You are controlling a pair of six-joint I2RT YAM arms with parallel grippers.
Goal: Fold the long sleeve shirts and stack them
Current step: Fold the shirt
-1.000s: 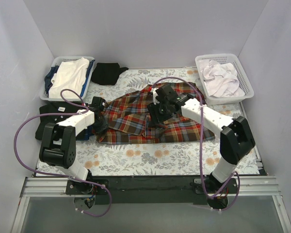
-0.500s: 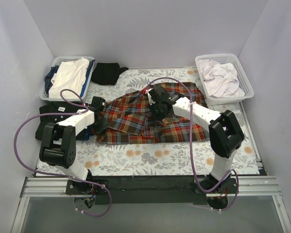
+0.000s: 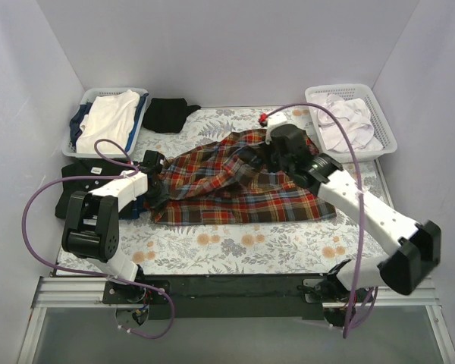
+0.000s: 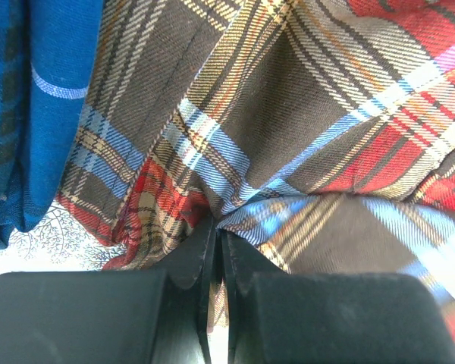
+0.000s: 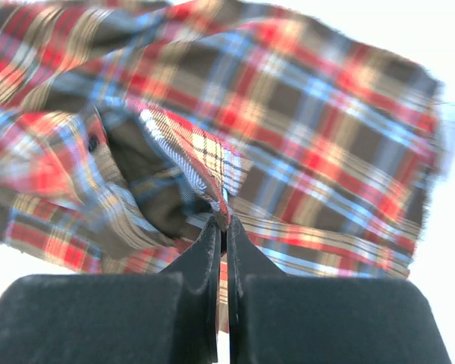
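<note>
I count one plaid shirt [image 3: 235, 193], one folded black shirt [image 3: 76, 191], one more black cloth [image 3: 167, 114] and two baskets on the floral worktop [image 3: 235, 244]. My left pincer [image 4: 216, 227] is clamped tight on the plaid shirt's left edge, low by the worktop. My right pincer [image 5: 224, 221] is pinched on a bunched-up fold at its far side. The plaid shirt lies mid-worktop, long axis left to right. The black shirt is at the left edge, the black cloth beyond it beside the left basket [image 3: 114, 91]. The right basket [image 3: 355, 156] stands far right.
</note>
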